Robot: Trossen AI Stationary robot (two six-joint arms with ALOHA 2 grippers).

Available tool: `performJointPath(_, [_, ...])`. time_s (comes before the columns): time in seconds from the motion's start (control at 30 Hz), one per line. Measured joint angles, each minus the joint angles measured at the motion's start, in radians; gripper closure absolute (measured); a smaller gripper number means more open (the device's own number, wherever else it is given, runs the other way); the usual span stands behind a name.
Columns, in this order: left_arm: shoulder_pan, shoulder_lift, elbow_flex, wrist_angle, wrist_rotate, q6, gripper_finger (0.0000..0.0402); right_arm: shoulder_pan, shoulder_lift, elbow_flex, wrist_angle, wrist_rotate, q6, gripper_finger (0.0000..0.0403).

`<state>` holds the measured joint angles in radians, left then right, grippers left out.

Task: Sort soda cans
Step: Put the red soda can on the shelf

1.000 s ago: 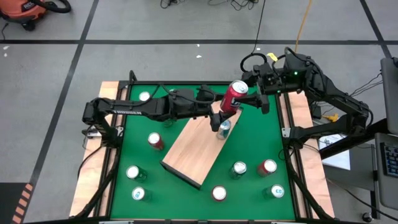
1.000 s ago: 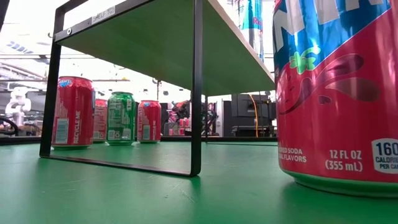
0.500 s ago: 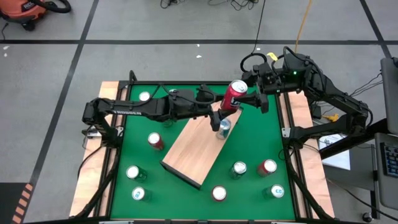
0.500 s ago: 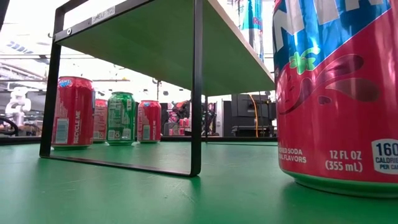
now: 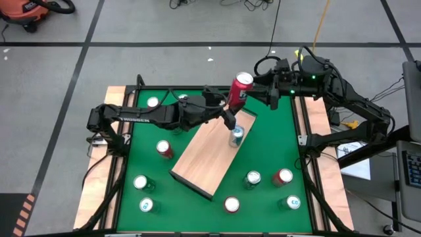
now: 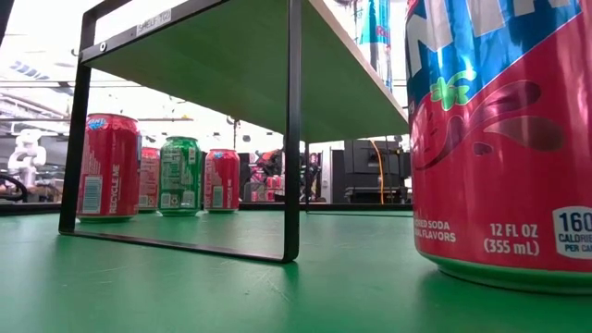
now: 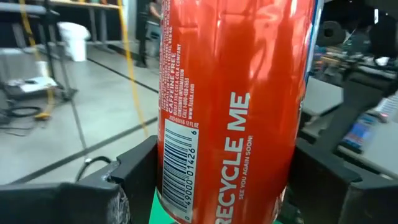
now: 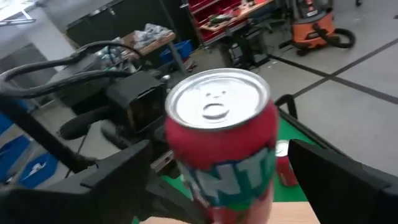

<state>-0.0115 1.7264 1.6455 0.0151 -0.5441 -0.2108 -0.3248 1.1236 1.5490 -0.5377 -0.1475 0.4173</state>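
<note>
The red can [image 5: 239, 90] between my dark fingers [image 7: 134, 171] has white lettering and a silver top, over green mat [image 5: 270, 148] and pale wooden board [image 5: 209, 153].

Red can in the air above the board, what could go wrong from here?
1. The left gripper holds the red can tilted; if it slips, it could fall onto the blue can standing on the wooden board below.
2. The right gripper has its open fingers close on either side of the red can; pulling away could knock it.
</note>
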Motion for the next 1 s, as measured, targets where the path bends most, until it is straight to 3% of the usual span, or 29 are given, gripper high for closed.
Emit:
performJointPath(0.43, [-0.009, 0.000, 0.000, 0.005, -0.130, 0.096, 0.0121, 0.000, 0.088, 0.000, 0.122, 0.047, -0.100, 0.0038])
performJointPath(0.83, [-0.009, -0.001, 0.000, -0.002, -0.145, 0.086, 0.0120, 0.000, 0.107, 0.000, 0.130, 0.047, -0.092, 0.0114])
performJointPath(1.0, [-0.009, -0.001, 0.000, 0.001, -0.142, 0.087, 0.0114, 0.000, 0.094, -0.001, 0.126, 0.047, -0.087, 0.0111])
